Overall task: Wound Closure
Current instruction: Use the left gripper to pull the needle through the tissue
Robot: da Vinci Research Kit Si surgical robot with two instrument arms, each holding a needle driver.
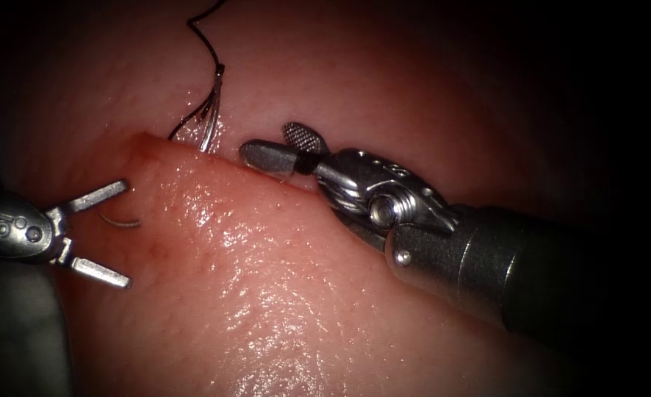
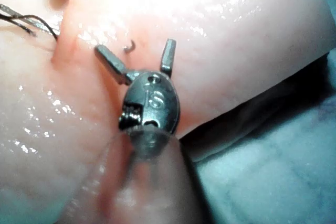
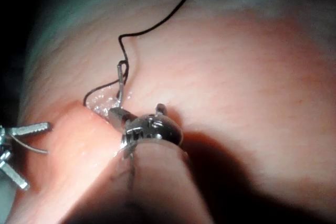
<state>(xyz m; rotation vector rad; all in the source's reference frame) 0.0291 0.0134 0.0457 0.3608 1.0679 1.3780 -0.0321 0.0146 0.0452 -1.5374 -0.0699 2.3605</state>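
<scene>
Judging step: needle tip looks ready for pickup; I'd grasp behind the point and follow its curve.
Tissue (image 1: 267,279): wet, glossy, soft pink.
Left tool (image 1: 125,234): jaws wide apart, empty, straddling the tip.
Needle (image 1: 120,223): thin steel arc, buried; tip out left of the cut (image 1: 215,158), tail at it.
Right tool (image 1: 270,141): jaws partly apart, empty, at the cut.
Thread (image 1: 204,37): dark, kinked, trailing off the tail.

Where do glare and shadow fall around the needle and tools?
Endoscope view: glare on the tissue, dark edges; the needle, in the tissue, shows its tip between the left tool's open, empty jaws. Left wrist view: strong glare on tissue. Right wrist view: the right tool, open and empty, casts a shadow.
</scene>
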